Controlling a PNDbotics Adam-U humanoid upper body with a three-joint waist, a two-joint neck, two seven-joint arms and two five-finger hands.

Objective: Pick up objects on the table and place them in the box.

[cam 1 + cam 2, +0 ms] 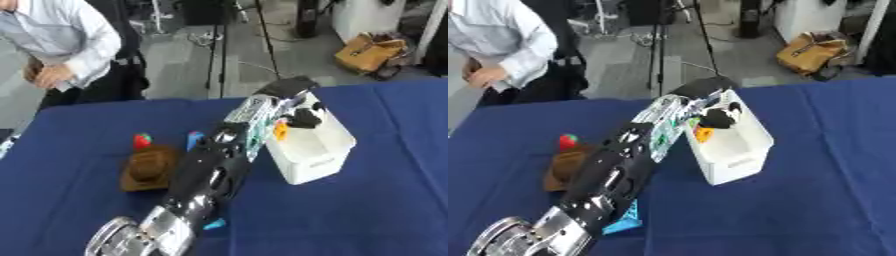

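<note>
My left arm reaches from the lower left across the blue table to the white box (322, 156). My left hand (304, 117) hangs over the box's far-left part, its black fingers open above a small orange object (281, 131) just inside the rim. Left of the arm lie a brown hat-shaped thing (149, 169), a red and green piece (142, 141) behind it, and a blue piece (193, 139) partly hidden by the arm. A cyan piece (627, 220) peeks out under the forearm near the front. My right hand shows in no view.
The blue cloth (367, 215) covers the table to the right and front of the box. Behind the far edge stand a tripod (219, 45) and a tan bag (371, 51) on the floor. A person sits at the far left.
</note>
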